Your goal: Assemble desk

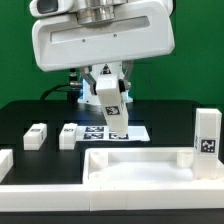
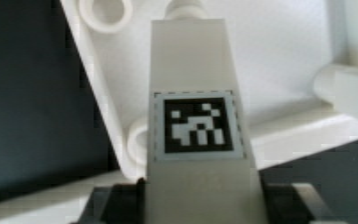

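My gripper (image 1: 107, 90) is shut on a white square leg post (image 1: 113, 112) with a black-and-white tag and holds it tilted, its low end in the air above the desk slab. In the wrist view the post (image 2: 197, 90) stands between the two dark fingers (image 2: 126, 200), tag facing the camera. The desk slab (image 1: 140, 156), white with a raised rim and recessed middle, lies at the front. A white part with a round hole (image 2: 105, 18) shows behind the post. Another tagged leg post (image 1: 207, 140) stands upright at the exterior view's right. Two more leg posts (image 1: 36, 137) (image 1: 68, 135) lie at the left.
A low white border rail (image 1: 6, 162) sits at the exterior view's left, and another rail (image 1: 60, 205) runs along the front. The table top is black (image 1: 170, 120). A green wall stands behind the arm.
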